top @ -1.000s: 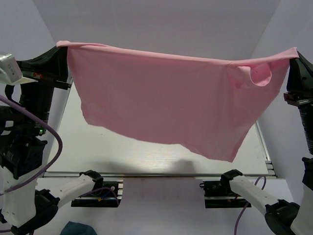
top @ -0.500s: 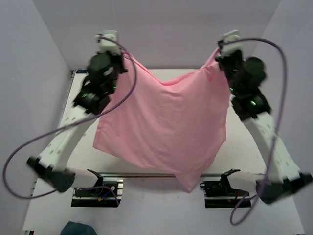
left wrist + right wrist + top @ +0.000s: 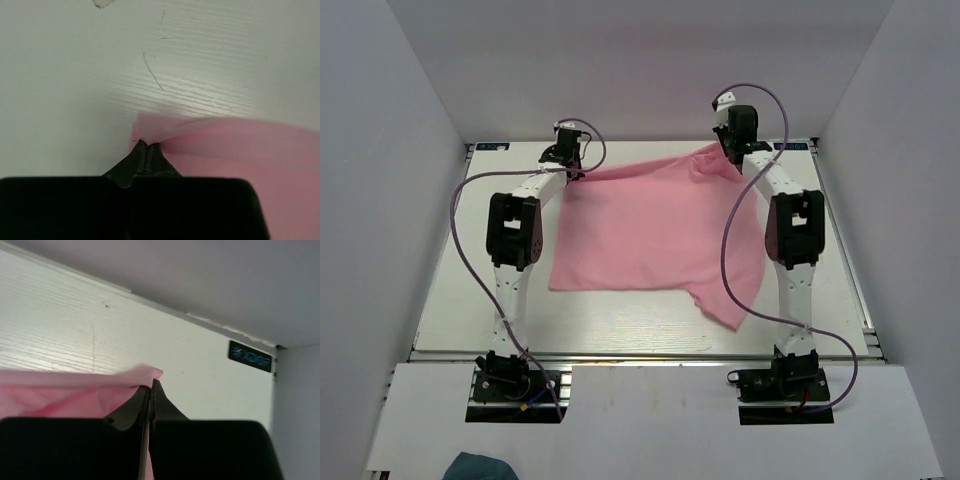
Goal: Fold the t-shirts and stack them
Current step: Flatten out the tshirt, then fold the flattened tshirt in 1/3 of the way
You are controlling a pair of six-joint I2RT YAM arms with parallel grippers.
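A light pink t-shirt [image 3: 650,235] lies spread on the white table, its far edge lifted slightly between my two grippers. My left gripper [image 3: 574,170] is shut on the shirt's far left corner [image 3: 150,131]; its jaws [image 3: 146,146] are pressed together on the fabric just above the table. My right gripper [image 3: 725,152] is shut on the far right corner [image 3: 147,374], with its jaws [image 3: 151,385] closed on the cloth near the table's back edge. A sleeve or corner trails toward the near right [image 3: 720,310].
The white table [image 3: 450,290] is walled by pale panels at left, right and back. Both arms stretch far forward along the shirt's sides. A small dark teal cloth [image 3: 478,467] lies at the near left, below the table edge. A black label [image 3: 250,356] sits near the back rail.
Both arms have swung forward and down from holding the shirt high and spread. The shirt now rests flat on the table, still held at both far corners.
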